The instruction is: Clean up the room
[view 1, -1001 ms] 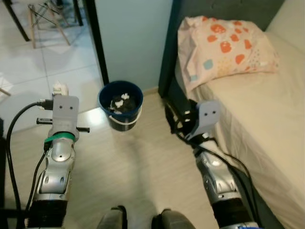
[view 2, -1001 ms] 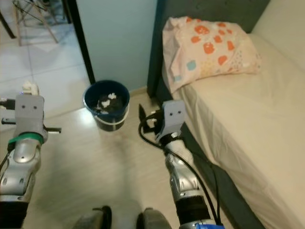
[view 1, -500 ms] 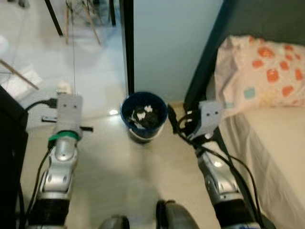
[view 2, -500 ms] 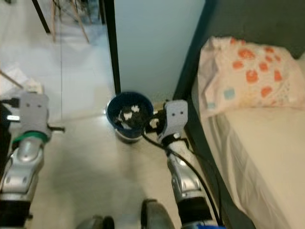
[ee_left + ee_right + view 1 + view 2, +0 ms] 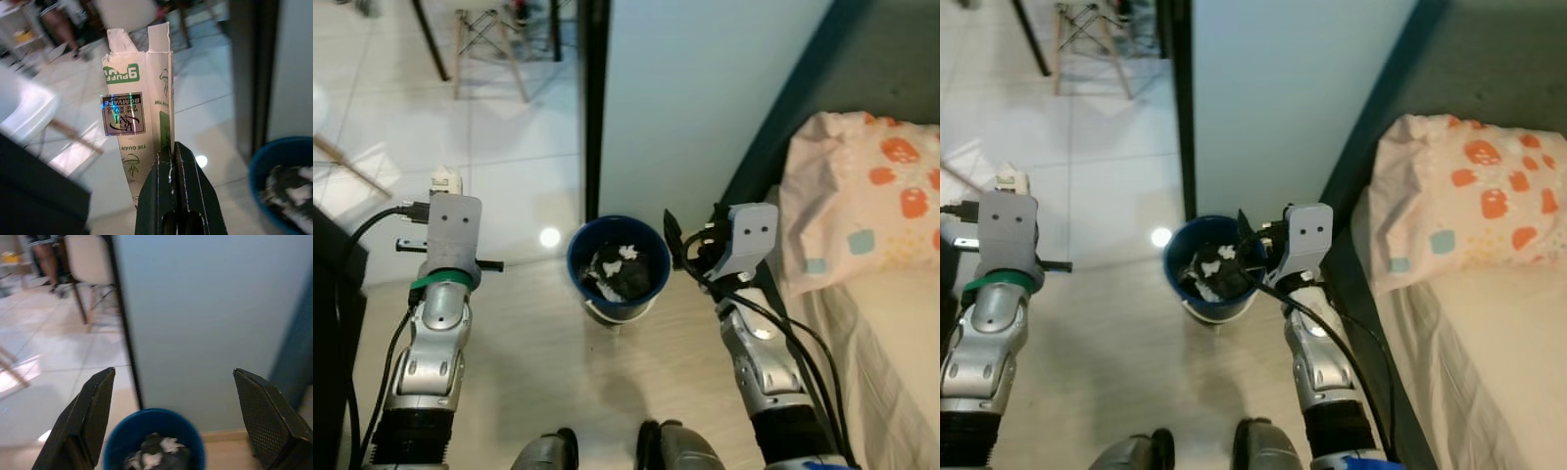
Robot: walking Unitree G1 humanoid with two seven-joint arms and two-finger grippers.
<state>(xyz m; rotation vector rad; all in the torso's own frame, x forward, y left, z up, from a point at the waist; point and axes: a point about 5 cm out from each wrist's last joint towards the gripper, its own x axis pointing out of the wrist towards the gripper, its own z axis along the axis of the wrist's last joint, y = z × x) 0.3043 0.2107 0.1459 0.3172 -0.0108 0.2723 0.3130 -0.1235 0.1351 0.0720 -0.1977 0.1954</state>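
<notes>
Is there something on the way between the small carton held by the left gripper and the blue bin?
Nothing visible. The left gripper is shut on the carton; bare floor lies between it and the open blue bin.

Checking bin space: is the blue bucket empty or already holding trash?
Holding trash: the blue bucket has dark and white scraps piled inside, below its rim.

Home bedroom, bed [image 5: 1489,392] with patterned pillow [image 5: 1474,211], blue waste bin [image 5: 1214,266], tiled room beyond doorway
</notes>
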